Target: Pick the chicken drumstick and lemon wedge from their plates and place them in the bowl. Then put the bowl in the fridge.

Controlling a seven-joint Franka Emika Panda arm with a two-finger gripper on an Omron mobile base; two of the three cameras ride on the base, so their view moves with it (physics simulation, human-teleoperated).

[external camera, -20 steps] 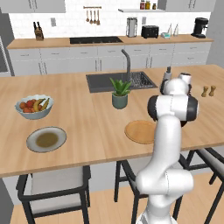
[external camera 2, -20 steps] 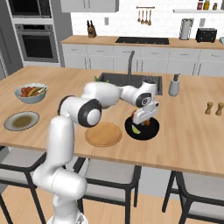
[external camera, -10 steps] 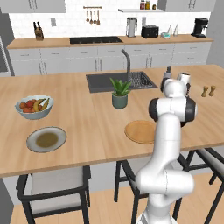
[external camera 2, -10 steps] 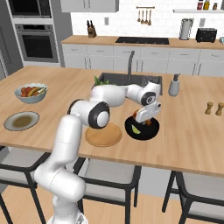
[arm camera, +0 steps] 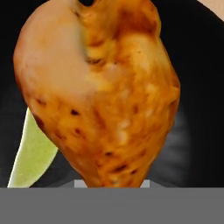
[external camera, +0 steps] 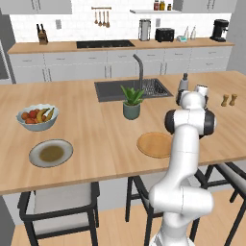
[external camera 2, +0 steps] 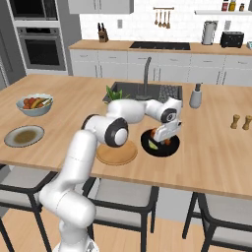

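Your gripper point(external camera 2: 165, 136) grips the glossy orange-brown chicken drumstick point(arm camera: 98, 87), hanging just over the shallow black bowl point(external camera 2: 170, 149) with the pale lemon wedge point(arm camera: 33, 155) below it. Lower before releasing, so it can't roll out.

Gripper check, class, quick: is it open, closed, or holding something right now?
Gripper: closed on the chicken drumstick, just over the black bowl where the lemon wedge already lies.
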